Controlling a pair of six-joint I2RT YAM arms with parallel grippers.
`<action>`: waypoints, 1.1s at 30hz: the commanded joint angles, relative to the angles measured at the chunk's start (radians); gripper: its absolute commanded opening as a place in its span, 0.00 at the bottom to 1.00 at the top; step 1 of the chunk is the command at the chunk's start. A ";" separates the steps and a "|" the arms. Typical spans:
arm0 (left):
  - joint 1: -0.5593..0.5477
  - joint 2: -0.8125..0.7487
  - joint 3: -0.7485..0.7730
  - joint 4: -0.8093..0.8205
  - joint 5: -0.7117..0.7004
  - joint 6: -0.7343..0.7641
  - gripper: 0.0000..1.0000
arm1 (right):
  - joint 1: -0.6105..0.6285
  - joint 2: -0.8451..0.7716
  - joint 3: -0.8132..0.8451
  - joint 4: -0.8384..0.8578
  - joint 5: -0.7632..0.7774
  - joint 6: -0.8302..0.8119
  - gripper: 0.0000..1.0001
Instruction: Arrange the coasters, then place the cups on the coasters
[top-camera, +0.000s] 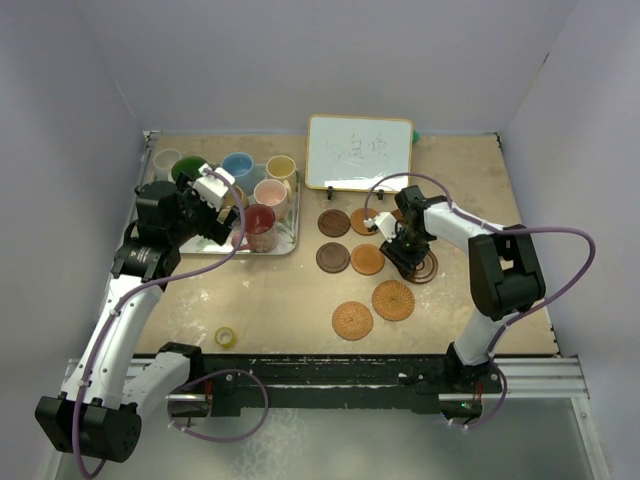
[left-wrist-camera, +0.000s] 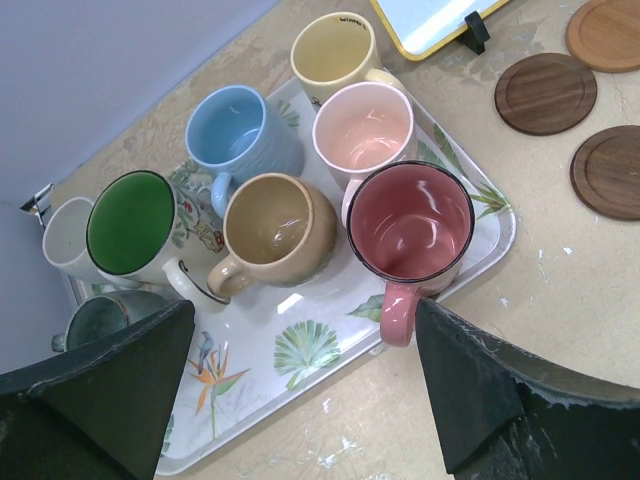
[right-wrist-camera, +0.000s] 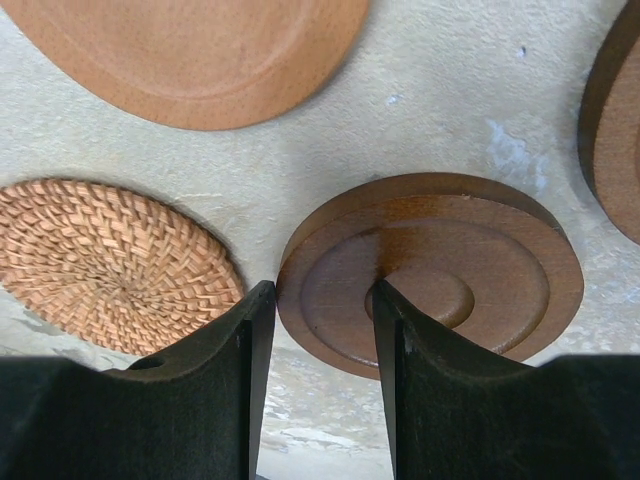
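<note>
Right gripper (right-wrist-camera: 320, 290) is half-closed astride the left rim of the ringed brown wooden coaster (right-wrist-camera: 460, 270), which lies flat on the table just beside a woven orange rattan coaster (right-wrist-camera: 110, 265). Whether it grips firmly cannot be told. Left gripper (left-wrist-camera: 300, 310) gapes wide and empty above the red ceramic mug (left-wrist-camera: 410, 225) on the leaf-patterned rectangular tray (left-wrist-camera: 250, 385).
</note>
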 joint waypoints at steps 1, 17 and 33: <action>0.007 -0.009 -0.004 0.039 0.011 0.007 0.88 | 0.020 0.016 0.034 -0.034 -0.085 0.016 0.46; 0.007 -0.020 -0.007 0.038 0.012 0.010 0.87 | 0.034 -0.008 0.058 -0.050 -0.035 0.021 0.54; 0.007 -0.025 -0.015 0.050 0.007 0.008 0.88 | 0.067 -0.245 -0.057 -0.027 -0.050 -0.002 0.75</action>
